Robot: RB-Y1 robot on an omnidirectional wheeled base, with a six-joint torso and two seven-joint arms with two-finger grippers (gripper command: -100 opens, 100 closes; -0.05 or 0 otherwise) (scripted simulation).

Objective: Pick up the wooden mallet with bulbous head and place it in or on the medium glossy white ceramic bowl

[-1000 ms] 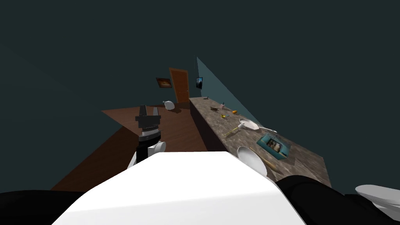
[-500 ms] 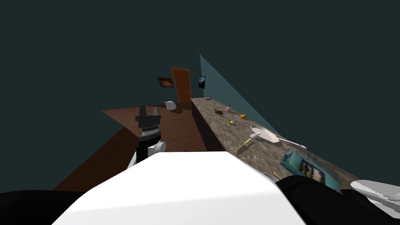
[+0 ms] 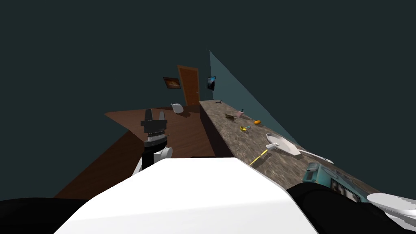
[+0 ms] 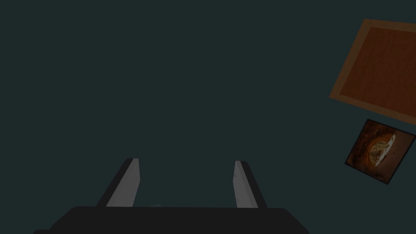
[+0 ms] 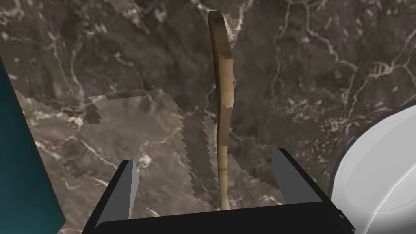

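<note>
You had the right tool (image 5: 206, 158) poised low over the brown marbled tabletop (image 5: 101, 61), its two blades spread wide and gripping nothing. The slim pale wooden mallet handle (image 5: 223, 101) lay flat on the tabletop, running straight out along the gap between them (its bulbous head was hidden). The glossy white bowl (image 5: 378, 178) sat near it on one side, a teal box (image 5: 20, 154) on the other. I judged this the approach before the grasp: next you needed to lower, pinch the handle squarely, then lift. Your left tool (image 4: 187, 162) hung idle, blades apart.
</note>
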